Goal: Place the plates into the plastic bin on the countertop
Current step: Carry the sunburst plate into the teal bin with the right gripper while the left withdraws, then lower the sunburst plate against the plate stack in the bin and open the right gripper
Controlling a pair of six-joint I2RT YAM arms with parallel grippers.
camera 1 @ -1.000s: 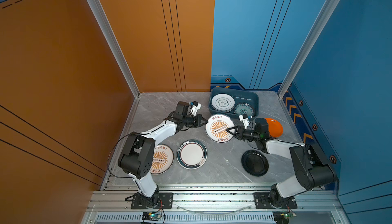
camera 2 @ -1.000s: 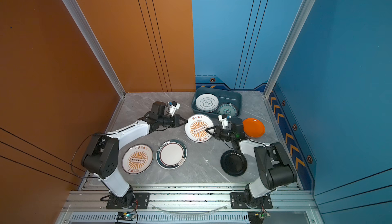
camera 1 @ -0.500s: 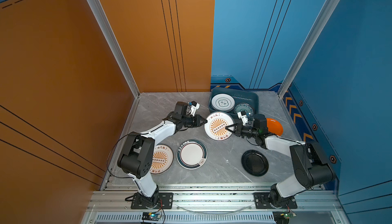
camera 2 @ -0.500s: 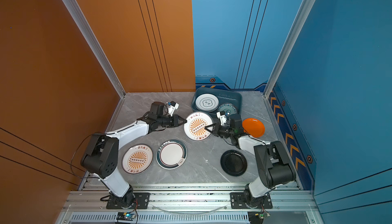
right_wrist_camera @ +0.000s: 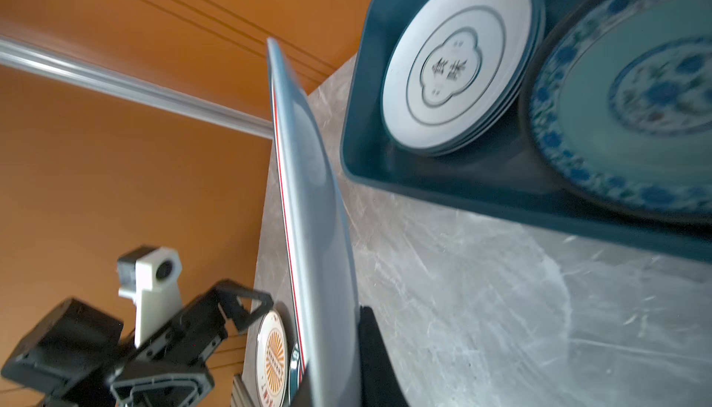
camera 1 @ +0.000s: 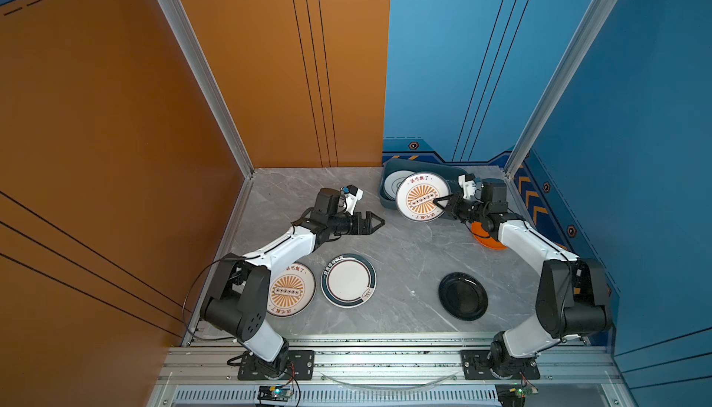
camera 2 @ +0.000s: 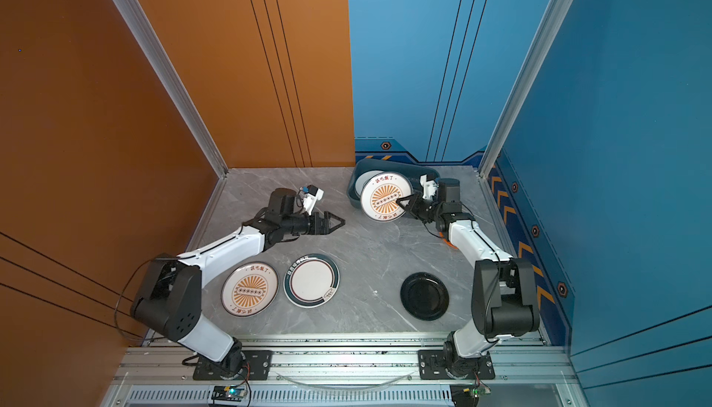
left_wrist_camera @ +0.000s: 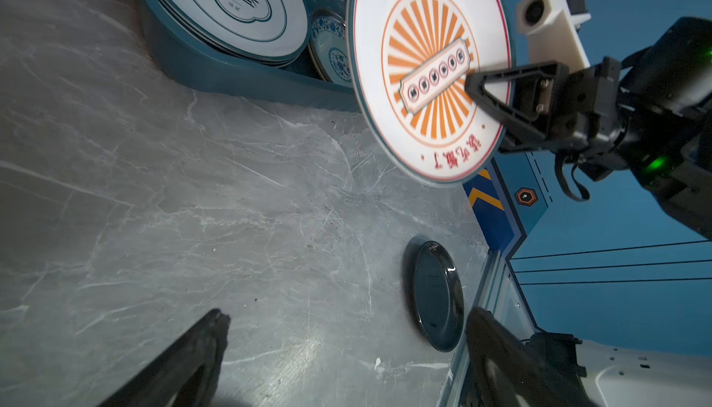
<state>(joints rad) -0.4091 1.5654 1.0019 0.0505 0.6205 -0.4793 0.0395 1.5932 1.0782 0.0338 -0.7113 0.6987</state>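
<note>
Plates in view, by type. Sunburst, white and orange: two. I have one sunburst plate [camera 1: 418, 197] pinched at its rim in the right gripper [camera 1: 438, 202], jaws closed on it. It is lifted clear of the countertop [camera 1: 404, 262], tilted, and in both top views overlaps the near rim of the plastic bin [left_wrist_camera: 231, 77]. The second sunburst plate [camera 1: 289, 289] lies flat beside the left arm's base. White with teal rim: one teal-rimmed plate [camera 1: 348, 280], flat on the countertop just beside that second sunburst. Black: one black plate [camera 1: 462, 296], flat, near the right arm's base. Orange: one orange plate [camera 1: 483, 241], partly hidden under the right arm. Inside the bin: one stack of emblem plates [right_wrist_camera: 458, 62], several rims showing, exact count I cannot tell; and one teal patterned plate [right_wrist_camera: 624, 116] beside the stack. Grippers: two. The left gripper [camera 1: 375, 221] has its jaws spread wide and holds nothing, hovering over bare countertop, apart from the held plate. Bins: one, against the back wall.
</note>
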